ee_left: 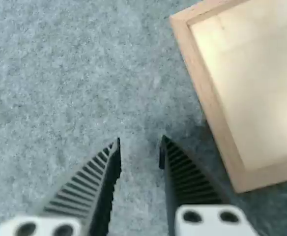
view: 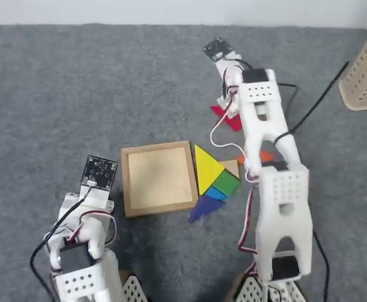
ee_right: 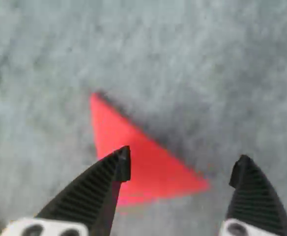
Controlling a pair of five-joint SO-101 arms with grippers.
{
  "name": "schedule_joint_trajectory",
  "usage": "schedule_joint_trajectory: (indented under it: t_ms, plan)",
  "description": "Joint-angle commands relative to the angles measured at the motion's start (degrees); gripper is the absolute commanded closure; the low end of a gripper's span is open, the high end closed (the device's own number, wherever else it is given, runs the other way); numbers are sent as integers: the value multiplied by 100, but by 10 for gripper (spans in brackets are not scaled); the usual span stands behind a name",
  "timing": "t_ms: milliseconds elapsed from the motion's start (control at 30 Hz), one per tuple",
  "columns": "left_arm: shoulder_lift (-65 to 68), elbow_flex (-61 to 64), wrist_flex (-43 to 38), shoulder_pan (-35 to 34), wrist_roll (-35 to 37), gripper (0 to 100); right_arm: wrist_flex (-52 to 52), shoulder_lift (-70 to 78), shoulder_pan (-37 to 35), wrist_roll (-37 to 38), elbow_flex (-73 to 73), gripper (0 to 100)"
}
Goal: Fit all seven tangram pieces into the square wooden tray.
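Square wooden tray [view: 125, 182], yellow triangle [view: 207, 168] just beside, red triangle [ee_right: 153, 167] well apart.

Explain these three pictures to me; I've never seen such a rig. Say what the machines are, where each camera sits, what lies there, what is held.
Two white robot arms stand at a grey table. The high view looks down from above; the other two come from cameras on each wrist. The left gripper is open beside the empty wooden tray. The right gripper is open over a red triangle. A yellow triangle and smaller coloured pieces lie beside the tray. Nothing is held.
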Motion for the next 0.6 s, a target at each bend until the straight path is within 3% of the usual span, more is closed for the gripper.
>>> schedule_joint_trajectory:
  t_ms: [0, 233, 333, 467, 567]
  plan:
    - [-132, -75, 18, -9, 44, 879, 347, 435, -31, -255, -1371, 674]
    - [-132, -75, 18, -9, 44, 879, 1305, 1490, -66, -334, -2655, 682]
    - [-132, -75, 18, -9, 44, 879, 2053, 1754, -57, -360, -3051, 760]
    - [-132, -75, 18, -9, 44, 879, 3064, 1921, -57, -949, -3754, 881]
    - [-132, -75, 18, -9, 44, 879, 3213, 1912, -75, -1292, -3789, 894]
